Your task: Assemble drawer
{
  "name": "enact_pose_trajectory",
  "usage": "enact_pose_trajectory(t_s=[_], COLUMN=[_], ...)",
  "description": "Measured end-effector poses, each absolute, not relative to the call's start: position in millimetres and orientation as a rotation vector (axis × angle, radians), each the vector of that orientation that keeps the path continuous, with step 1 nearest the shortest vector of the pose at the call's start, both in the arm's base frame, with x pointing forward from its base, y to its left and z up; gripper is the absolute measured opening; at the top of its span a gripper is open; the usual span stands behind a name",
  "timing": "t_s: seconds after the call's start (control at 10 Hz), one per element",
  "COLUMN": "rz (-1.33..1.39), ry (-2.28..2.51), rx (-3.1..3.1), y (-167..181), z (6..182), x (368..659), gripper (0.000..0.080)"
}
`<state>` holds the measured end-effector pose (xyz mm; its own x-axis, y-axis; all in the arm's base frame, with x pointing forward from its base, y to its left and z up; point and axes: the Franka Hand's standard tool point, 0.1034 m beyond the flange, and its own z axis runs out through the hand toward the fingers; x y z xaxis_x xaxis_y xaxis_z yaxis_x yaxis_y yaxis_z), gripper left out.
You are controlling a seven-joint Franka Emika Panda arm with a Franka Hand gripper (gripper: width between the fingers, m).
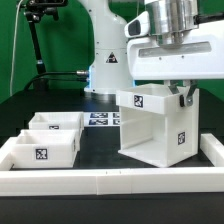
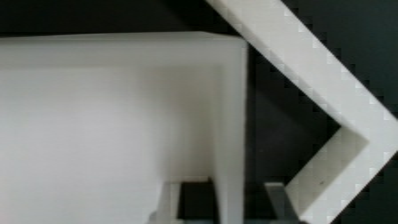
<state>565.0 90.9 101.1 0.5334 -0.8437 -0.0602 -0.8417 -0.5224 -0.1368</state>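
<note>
The drawer's tall white housing [image 1: 150, 125] stands upright on the black table at the exterior view's right, with square tags on its faces. My gripper [image 1: 183, 98] reaches down from above onto the top edge of its right wall. In the wrist view the housing [image 2: 107, 120] fills most of the frame, and my gripper [image 2: 230, 205] has a dark finger [image 2: 198, 205] pressed on each side of that thin wall, shut on it. Two shallow white trays, one further back [image 1: 57, 122] and one nearer [image 1: 40, 150], sit side by side at the exterior view's left, apart from the housing.
The long low white border wall [image 1: 120, 183] runs along the front and up both sides; it shows as an angled white bar in the wrist view [image 2: 302, 60]. The marker board [image 1: 100, 118] lies between the trays and the housing. The robot base [image 1: 105, 60] and a dark stand [image 1: 38, 40] are behind.
</note>
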Motion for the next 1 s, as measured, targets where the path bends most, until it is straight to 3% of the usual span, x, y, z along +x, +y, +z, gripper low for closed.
enact_pose_trajectory(t_s=[0.2,1.0], rz=[0.026,0.093], ry=[1.736,2.032], rx=[-2.429,-2.172], y=[93.6,106.9], z=[102.1,101.7], x=[573.8,585.2], gripper=[0.0038,0.0038])
